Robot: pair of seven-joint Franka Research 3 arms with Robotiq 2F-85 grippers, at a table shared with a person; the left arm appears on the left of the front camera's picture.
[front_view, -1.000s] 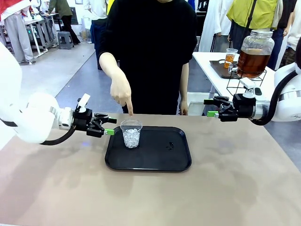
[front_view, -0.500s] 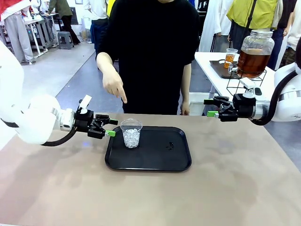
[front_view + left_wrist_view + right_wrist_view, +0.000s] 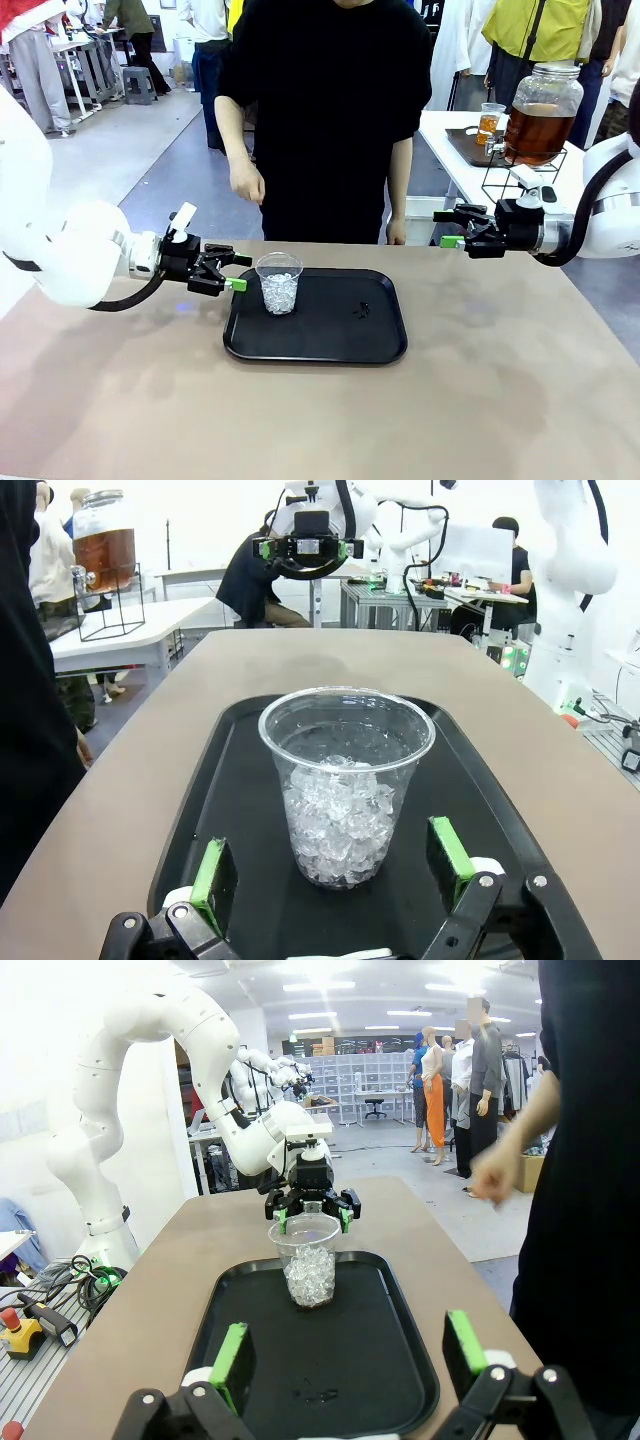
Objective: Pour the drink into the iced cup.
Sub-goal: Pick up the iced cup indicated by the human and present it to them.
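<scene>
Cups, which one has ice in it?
The clear cup on the black tray, with ice chunks inside. The other cup, on the side table by the big jar, holds brown drink.

iced cup (image 3: 279, 288): clear glossy plastic | tray (image 3: 335, 335): black matt plastic | table (image 3: 480, 400): smooth matt | dispenser jar (image 3: 543, 112): glass

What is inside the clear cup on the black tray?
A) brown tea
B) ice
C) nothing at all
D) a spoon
B: the cup standing on the tray holds a pile of clear ice lumps.
</scene>
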